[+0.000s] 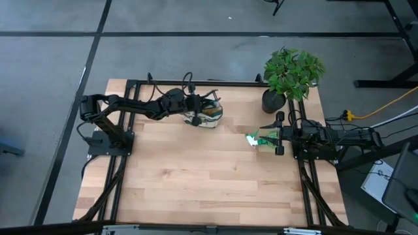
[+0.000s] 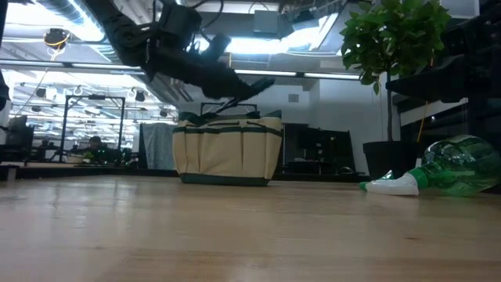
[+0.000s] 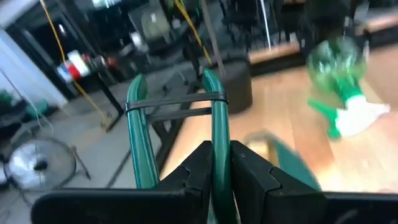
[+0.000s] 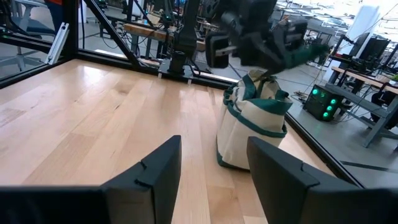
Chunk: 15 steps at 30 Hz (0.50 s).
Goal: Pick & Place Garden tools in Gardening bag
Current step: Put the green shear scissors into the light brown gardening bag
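Observation:
The cream gardening bag (image 1: pixel 210 116) with green trim stands on the table at the far middle; it also shows in the low view (image 2: pixel 227 149) and the right wrist view (image 4: pixel 252 127). My left gripper (image 1: pixel 196 108) is over it, shut on the green-handled pruning shears (image 3: pixel 214 118). A bright green-and-white spray bottle (image 1: pixel 256 139) lies on its side on the table at the right, and also shows in the low view (image 2: pixel 438 172). My right gripper (image 4: pixel 214 168) is open and empty, close beside this item (image 1: pixel 271 136). The trowel and rake do not show. My left gripper pinches one green handle of the shears (image 3: pixel 219 146) between its two fingers. Both handles, joined by a thin band (image 3: pixel 177 102), reach out past the fingertips. The shears are lifted clear, above the bag's open top (image 2: pixel 227 117).
A potted green plant (image 1: pixel 292 70) in a black pot (image 1: pixel 273 100) stands at the far right corner, just behind my right gripper. A black frame (image 1: pixel 196 83) runs along the table's far edge. The near half of the wooden table (image 1: pixel 196 183) is bare.

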Available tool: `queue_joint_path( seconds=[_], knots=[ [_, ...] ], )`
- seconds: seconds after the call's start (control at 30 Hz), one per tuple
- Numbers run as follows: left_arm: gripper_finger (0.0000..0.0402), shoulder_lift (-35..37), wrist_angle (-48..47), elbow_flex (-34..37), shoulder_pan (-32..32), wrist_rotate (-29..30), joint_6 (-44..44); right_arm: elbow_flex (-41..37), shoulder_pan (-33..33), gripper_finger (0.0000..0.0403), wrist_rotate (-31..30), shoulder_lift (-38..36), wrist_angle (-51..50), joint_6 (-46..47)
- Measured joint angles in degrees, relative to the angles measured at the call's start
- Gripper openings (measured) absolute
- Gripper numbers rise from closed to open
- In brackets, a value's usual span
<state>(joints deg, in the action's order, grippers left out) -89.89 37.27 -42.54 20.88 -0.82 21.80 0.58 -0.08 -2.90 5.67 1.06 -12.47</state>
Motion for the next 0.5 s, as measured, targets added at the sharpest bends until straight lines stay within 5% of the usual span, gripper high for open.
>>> queue_joint_path(
  seconds=[0.17, 0.5],
  knots=[
    [0.0044, 0.0, 4.22, -0.07, -0.15, -1.26, 1.04, 0.0, -0.01, 0.0185, -0.01, 0.0, 0.0, 0.0],
    [0.0048, 0.0, -5.09, -0.07, 0.72, -1.24, 1.69, 0.0, -0.02, 0.0185, 0.0, 0.0, 0.0, -0.01]
  ],
)
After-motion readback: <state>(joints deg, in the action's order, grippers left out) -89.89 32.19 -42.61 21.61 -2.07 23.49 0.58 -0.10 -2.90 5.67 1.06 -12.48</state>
